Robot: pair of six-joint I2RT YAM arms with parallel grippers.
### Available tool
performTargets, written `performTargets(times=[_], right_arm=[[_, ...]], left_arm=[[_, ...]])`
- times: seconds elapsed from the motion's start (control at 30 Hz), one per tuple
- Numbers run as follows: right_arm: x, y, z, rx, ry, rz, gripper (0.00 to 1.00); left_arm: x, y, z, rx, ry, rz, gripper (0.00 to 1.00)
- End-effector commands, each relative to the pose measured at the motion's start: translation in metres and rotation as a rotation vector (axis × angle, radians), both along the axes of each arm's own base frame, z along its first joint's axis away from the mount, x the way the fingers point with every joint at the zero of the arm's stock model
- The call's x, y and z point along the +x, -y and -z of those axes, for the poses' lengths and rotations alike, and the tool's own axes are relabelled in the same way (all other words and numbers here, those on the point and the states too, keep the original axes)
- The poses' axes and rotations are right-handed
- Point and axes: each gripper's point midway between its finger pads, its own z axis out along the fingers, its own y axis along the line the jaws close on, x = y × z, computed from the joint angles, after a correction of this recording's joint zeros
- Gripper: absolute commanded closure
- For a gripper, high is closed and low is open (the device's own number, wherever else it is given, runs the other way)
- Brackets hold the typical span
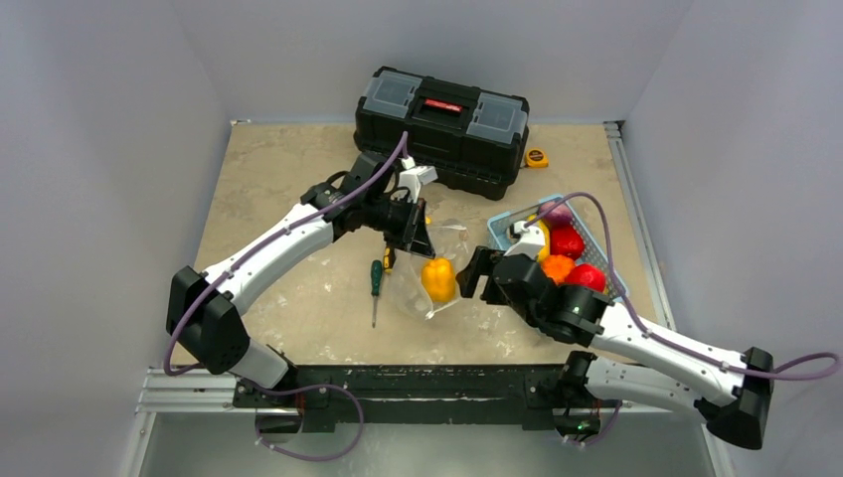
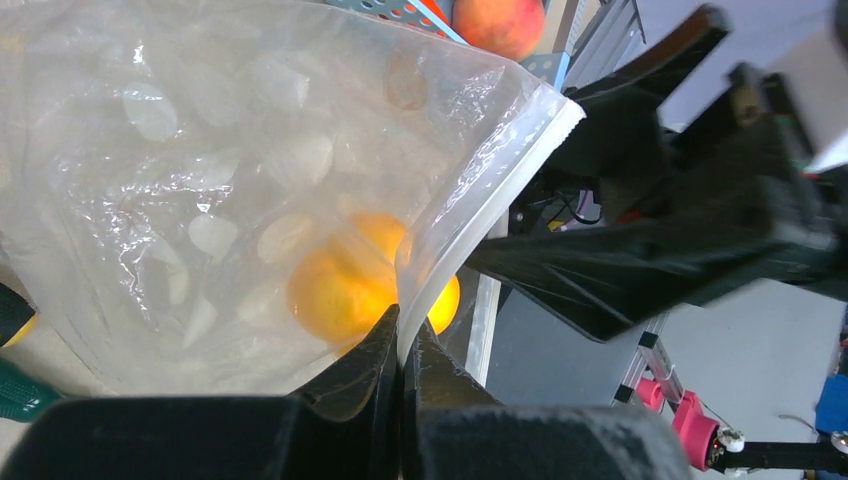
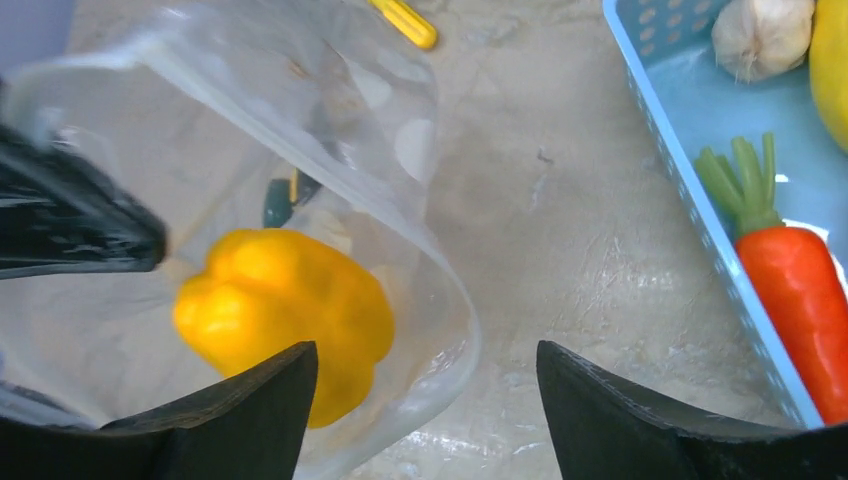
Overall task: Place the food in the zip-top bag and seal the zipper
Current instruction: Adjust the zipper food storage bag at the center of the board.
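The clear zip-top bag (image 1: 444, 248) with white dots hangs in the middle of the table. My left gripper (image 1: 412, 235) is shut on its upper edge, right at the zipper (image 2: 497, 205). In the left wrist view the jaws (image 2: 402, 335) pinch that strip. A yellow pepper (image 1: 438, 279) (image 3: 285, 320) lies inside the bag. My right gripper (image 1: 473, 274) (image 3: 425, 368) stands open at the bag's mouth, holding nothing. More food fills the basket: a carrot (image 3: 800, 300), garlic (image 3: 760, 35), a peach (image 2: 497, 22), and red (image 1: 568, 241), orange (image 1: 558, 267) and purple (image 1: 559, 212) pieces.
The light blue basket (image 1: 500, 224) (image 3: 680, 180) sits right of the bag. A green-handled screwdriver (image 1: 376, 288) and a yellow-handled one (image 1: 389, 260) (image 3: 405, 22) lie left of the bag. A black toolbox (image 1: 442, 127) and a yellow tape measure (image 1: 537, 158) stand at the back.
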Motion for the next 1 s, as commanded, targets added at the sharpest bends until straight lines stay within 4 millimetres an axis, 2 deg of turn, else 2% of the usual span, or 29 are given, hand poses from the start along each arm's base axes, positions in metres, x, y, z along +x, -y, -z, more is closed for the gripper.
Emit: performTargets(times=[0.0, 0.03, 0.07, 0.1, 0.17, 0.27, 0.37, 0.47, 0.53, 0.6, 0.7, 0.77, 0.87, 0.97], right_arm=[[0.011, -0.019, 0.009, 0.091, 0.013, 0.030, 0.28], [0.011, -0.024, 0.012, 0.096, 0.009, 0.016, 0.34], [0.012, -0.027, 0.014, 0.088, 0.007, 0.005, 0.46], [0.013, -0.029, 0.013, 0.069, 0.007, -0.002, 0.62], [0.018, -0.031, -0.001, 0.012, 0.037, -0.028, 0.84], [0.016, -0.039, -0.036, -0.023, 0.069, -0.102, 0.98], [0.012, -0.041, -0.068, -0.004, 0.113, -0.150, 1.00], [0.008, -0.048, -0.085, 0.044, 0.143, -0.195, 1.00], [0.007, -0.054, -0.081, 0.068, 0.157, -0.218, 1.00], [0.003, -0.061, -0.061, 0.079, 0.119, -0.246, 1.00], [0.005, -0.064, -0.037, 0.042, 0.082, -0.237, 1.00], [0.007, -0.063, -0.032, 0.010, 0.069, -0.231, 1.00], [0.009, -0.056, -0.047, -0.019, 0.090, -0.219, 1.00], [0.010, -0.045, -0.075, 0.009, 0.161, -0.202, 1.00]], left_arm=[[-0.002, 0.005, -0.014, -0.058, 0.024, 0.030, 1.00], [-0.003, 0.005, -0.014, -0.060, 0.025, 0.033, 1.00], [-0.002, 0.005, -0.015, -0.060, 0.028, 0.032, 1.00], [-0.001, 0.004, -0.014, -0.051, 0.034, 0.023, 1.00], [0.004, -0.002, -0.011, -0.003, 0.063, -0.009, 1.00], [0.020, -0.027, -0.002, 0.178, 0.164, -0.131, 1.00], [0.030, -0.056, -0.010, 0.323, 0.304, -0.232, 1.00], [0.032, -0.059, -0.032, 0.244, 0.396, -0.278, 1.00], [0.027, -0.053, -0.037, 0.179, 0.413, -0.263, 1.00], [0.025, -0.047, -0.032, 0.166, 0.386, -0.239, 1.00], [0.022, -0.042, -0.009, 0.254, 0.262, -0.191, 1.00], [0.020, -0.037, -0.001, 0.274, 0.219, -0.151, 1.00], [0.019, -0.039, -0.016, 0.210, 0.287, -0.174, 1.00], [0.021, -0.042, -0.025, 0.173, 0.348, -0.206, 1.00]])
